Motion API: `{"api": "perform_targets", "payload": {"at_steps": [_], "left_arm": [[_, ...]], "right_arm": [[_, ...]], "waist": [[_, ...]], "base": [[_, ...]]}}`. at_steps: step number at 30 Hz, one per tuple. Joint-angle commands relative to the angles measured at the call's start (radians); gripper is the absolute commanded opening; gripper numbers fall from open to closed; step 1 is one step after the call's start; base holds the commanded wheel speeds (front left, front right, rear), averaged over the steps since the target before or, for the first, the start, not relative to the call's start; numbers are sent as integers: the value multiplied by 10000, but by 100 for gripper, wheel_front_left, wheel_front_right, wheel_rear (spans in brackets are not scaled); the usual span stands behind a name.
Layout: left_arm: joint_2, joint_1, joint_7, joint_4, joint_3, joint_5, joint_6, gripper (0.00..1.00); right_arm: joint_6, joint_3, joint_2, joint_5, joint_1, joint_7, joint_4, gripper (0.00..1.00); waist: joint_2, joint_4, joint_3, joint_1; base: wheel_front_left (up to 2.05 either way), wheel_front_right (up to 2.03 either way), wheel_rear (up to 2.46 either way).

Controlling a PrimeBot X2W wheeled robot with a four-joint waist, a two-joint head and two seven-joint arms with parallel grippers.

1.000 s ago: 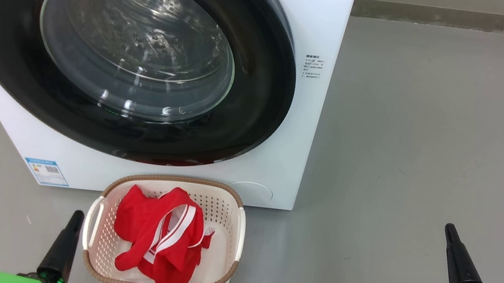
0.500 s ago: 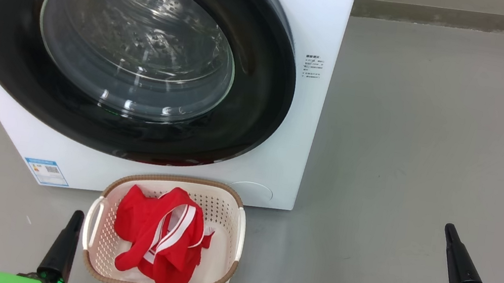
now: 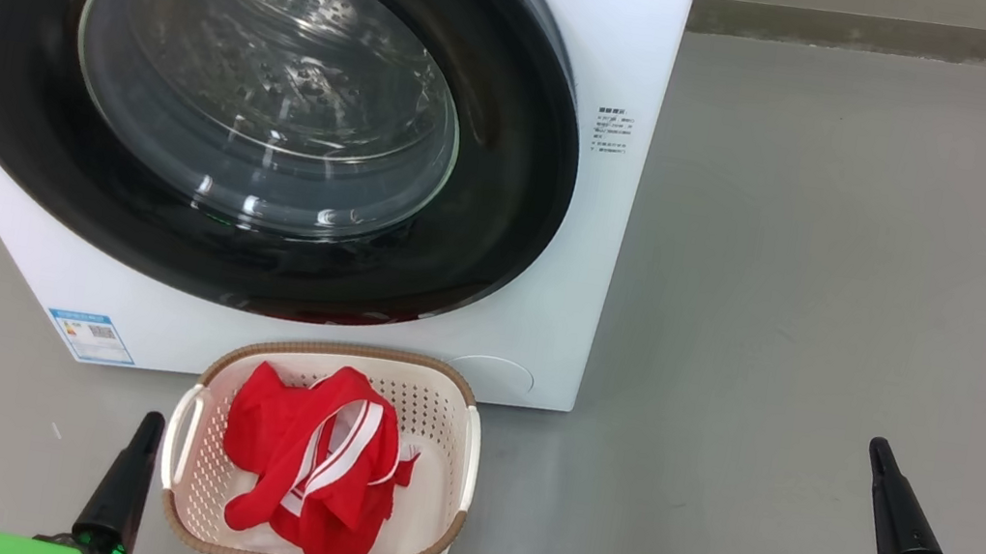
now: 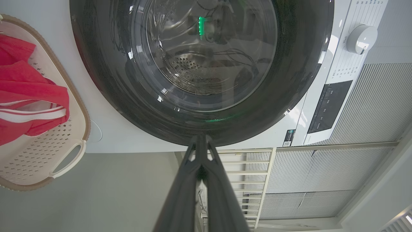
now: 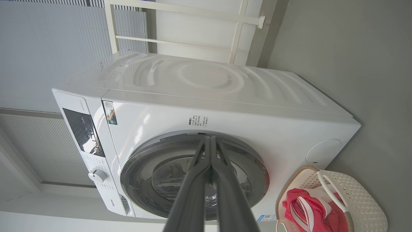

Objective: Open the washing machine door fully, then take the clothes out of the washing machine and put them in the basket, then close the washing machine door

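Observation:
The white washing machine (image 3: 626, 43) stands ahead with its round black-rimmed washing machine door (image 3: 501, 220) closed flat against the front; the steel drum shows through the glass. The red clothes (image 3: 309, 460) with white stripes lie in the cream basket (image 3: 466, 454) on the floor just in front of the machine. My left gripper (image 3: 153, 422) is held up at about door height, pointing at the machine, shut and holding nothing. My right gripper (image 3: 878, 450) sits far to the right over bare floor, shut and holding nothing. The door (image 4: 289, 80) and basket (image 4: 77, 129) also appear in the left wrist view; the machine (image 5: 225, 106) and clothes (image 5: 309, 206) in the right wrist view.
Grey floor (image 3: 846, 271) stretches to the right of the machine, up to a wall base (image 3: 920, 33) at the back. A white railing (image 4: 257, 167) and ribbed panels stand beside the machine. A control knob (image 4: 362, 38) sits on its panel.

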Motion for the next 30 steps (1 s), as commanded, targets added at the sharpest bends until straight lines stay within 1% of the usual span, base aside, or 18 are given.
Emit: {"api": "perform_targets", "payload": {"at_steps": [1,30], "left_arm": [[116,-411,45,-208,268,-67,-69,0],[116,-411,45,-208,267,-68,-69,0]], "right_arm": [[-7,146,-87,-23,-422,53,-290,0],[-7,139,-82,-30,-423,59,-290,0]], "waist": [[0,0,0,-1],[0,0,0,-1]], "base": [[0,0,0],[0,0,0]]}}
